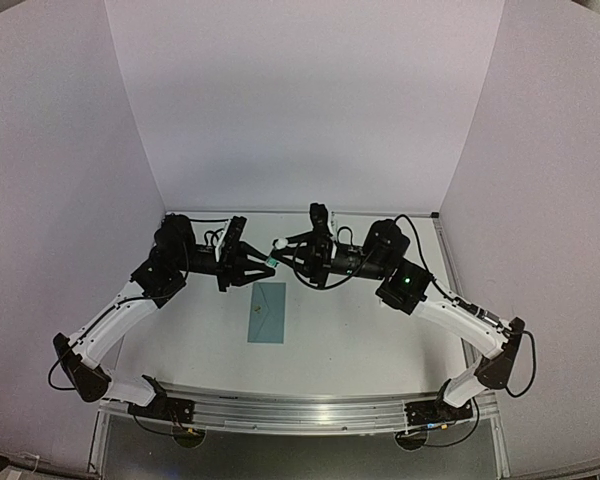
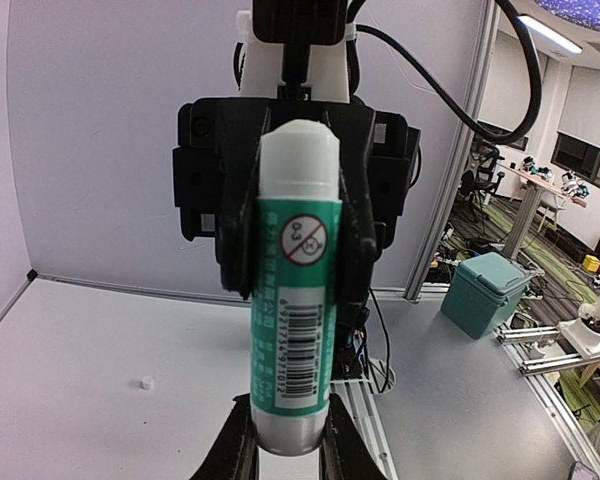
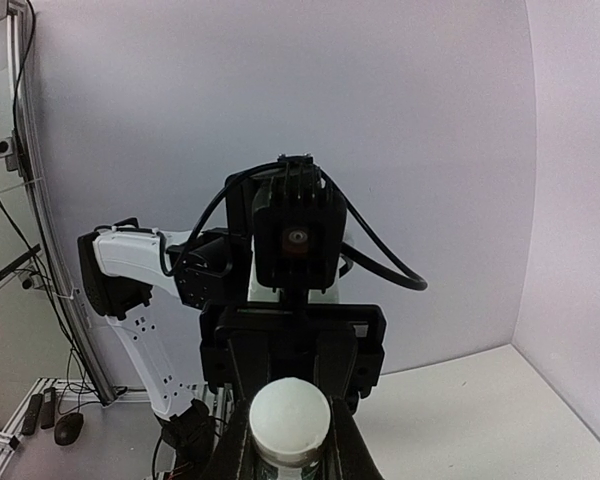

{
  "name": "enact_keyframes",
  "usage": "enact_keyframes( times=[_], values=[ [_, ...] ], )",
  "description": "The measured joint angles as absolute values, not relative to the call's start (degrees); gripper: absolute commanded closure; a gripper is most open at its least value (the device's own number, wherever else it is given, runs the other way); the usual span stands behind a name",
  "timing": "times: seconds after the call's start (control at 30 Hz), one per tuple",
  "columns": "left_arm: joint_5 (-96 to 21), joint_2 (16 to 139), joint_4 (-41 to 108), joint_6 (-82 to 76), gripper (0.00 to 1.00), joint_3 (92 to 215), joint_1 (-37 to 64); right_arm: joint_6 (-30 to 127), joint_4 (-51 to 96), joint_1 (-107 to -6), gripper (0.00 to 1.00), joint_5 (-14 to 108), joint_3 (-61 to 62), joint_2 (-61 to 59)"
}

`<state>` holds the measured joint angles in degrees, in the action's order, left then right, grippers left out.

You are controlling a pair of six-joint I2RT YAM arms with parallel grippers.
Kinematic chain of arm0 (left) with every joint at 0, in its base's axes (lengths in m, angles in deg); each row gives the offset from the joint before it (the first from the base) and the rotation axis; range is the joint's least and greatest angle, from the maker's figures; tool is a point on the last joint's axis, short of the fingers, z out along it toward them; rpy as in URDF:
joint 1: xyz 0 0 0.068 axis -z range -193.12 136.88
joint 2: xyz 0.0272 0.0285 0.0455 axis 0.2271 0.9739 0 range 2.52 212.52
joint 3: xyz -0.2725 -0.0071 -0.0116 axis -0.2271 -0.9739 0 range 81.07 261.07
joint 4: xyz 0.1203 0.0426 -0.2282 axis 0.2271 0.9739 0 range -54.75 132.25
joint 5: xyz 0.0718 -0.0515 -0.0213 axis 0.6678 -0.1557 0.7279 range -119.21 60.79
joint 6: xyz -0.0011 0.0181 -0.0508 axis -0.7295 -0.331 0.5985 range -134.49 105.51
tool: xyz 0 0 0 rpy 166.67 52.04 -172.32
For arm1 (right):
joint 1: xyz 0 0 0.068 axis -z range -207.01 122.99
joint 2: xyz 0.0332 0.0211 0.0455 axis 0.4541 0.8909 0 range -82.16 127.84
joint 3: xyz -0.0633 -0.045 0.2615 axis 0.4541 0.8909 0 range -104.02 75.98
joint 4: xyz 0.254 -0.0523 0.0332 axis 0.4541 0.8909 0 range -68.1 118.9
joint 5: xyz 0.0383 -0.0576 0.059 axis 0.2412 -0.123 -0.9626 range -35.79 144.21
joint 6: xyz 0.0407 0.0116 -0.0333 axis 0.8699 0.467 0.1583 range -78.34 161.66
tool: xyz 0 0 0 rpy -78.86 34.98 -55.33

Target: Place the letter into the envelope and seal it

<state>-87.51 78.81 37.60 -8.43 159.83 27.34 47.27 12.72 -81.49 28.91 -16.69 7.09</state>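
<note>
**Uncapping the glue stick above the teal envelope**

The left tool (image 2: 285, 445) is pinched on the base of the green-labelled glue stick (image 2: 295, 300). The right tool (image 3: 290, 440) is pinched on its white cap (image 2: 298, 155), so the stick bridges the two in mid-air. The envelope (image 1: 268, 312) lies flat on the table (image 1: 360, 340), below the tools and a little nearer the arm bases. The letter shows in no view, so it is probably already inside. To do this step well, both grips should be firm before any pull. The tools should then draw apart straight along the stick's axis, without bending, so the cap slides off cleanly and the stick does not slip out of either tool.
</note>
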Motion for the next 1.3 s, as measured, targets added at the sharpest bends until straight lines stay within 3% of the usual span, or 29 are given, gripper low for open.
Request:
enact_keyframes(
  times=[0.2, 0.3, 0.37, 0.57, 0.73, 0.97, 1.3],
  values=[
    [-85.61, 78.81, 38.22, -10.43, 0.99, 159.83, 27.32, 47.79, 12.48, -81.46, 1.0, 29.44, -16.69, 7.38],
    [-85.0, 78.79, 38.87, -11.71, 0.82, 159.83, 27.3, 47.94, 12.49, -81.42, 1.0, 29.87, -16.69, 7.59],
    [-84.82, 78.79, 38.87, -12.14, 0.77, 159.83, 27.25, 47.97, 12.47, -81.42, 1.0, 30.14, -16.69, 7.62],
    [-84.41, 78.79, 38.6, -13.03, 0.73, 159.82, 27.36, 48.54, 12.54, -81.61, 1.0, 30.37, -16.69, 8.13],
    [-84.28, 78.79, 38.18, -13.03, 0.8, 159.82, 27.45, 48.97, 12.61, -81.68, 1.0, 30.59, -16.69, 8.54],
    [-84.1, 78.77, 40.01, -14.18, 0.64, 159.81, 27.45, 49.03, 12.56, -81.68, 1.0, 31.11, -16.69, 8.57],
    [-84.07, 78.75, 43.16, -15.98, 0.7, 159.81, 27.45, 49.03, 12.51, -81.68, 1.0, 31.62, -16.66, 8.57]
  ],
)
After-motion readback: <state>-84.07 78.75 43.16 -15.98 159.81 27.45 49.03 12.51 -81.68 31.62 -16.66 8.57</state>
